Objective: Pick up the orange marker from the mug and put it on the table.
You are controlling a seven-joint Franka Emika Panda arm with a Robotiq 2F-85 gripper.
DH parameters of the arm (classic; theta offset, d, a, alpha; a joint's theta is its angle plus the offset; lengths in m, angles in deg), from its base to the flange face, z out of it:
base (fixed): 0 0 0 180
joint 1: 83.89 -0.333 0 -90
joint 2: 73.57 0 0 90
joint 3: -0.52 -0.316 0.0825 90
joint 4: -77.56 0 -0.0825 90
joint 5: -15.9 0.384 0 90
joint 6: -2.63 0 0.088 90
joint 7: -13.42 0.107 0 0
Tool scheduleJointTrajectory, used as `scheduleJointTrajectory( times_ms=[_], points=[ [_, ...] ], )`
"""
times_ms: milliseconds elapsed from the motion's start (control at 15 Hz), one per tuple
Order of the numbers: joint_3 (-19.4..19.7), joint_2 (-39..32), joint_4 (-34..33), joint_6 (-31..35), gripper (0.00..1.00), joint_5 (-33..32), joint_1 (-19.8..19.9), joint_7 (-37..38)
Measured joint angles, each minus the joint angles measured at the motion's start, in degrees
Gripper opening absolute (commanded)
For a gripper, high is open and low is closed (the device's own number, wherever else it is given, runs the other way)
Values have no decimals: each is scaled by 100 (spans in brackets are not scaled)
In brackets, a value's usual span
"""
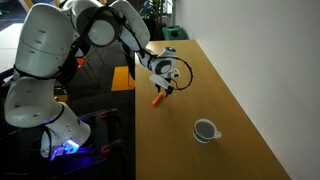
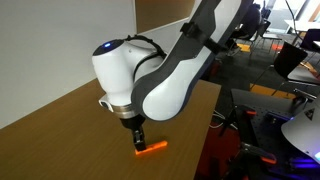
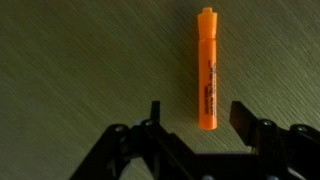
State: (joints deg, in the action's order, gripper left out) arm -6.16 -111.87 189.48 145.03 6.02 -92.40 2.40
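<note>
Gripper (image 3: 196,112), jaws apart: wrist view and both exterior views

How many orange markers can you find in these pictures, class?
1. The orange marker lies flat on the table, just under the open gripper, well apart from the mug. Another could hide inside the mug, though none shows.

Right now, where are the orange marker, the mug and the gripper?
orange marker (image 3: 206,70): wrist view, middle of the barrel.
mug (image 1: 206,136): an exterior view, front of its outer wall.
gripper (image 2: 138,138): an exterior view, between the fingertips.
</note>
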Motion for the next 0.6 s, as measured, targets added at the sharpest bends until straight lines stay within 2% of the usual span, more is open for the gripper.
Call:
scheduleJointTrajectory(
  times_ms=[467,600],
  points=[
    [28,202,-10,-9,100,1,-4,44],
    [79,402,35,-8,100,10,-1,273]
  ],
)
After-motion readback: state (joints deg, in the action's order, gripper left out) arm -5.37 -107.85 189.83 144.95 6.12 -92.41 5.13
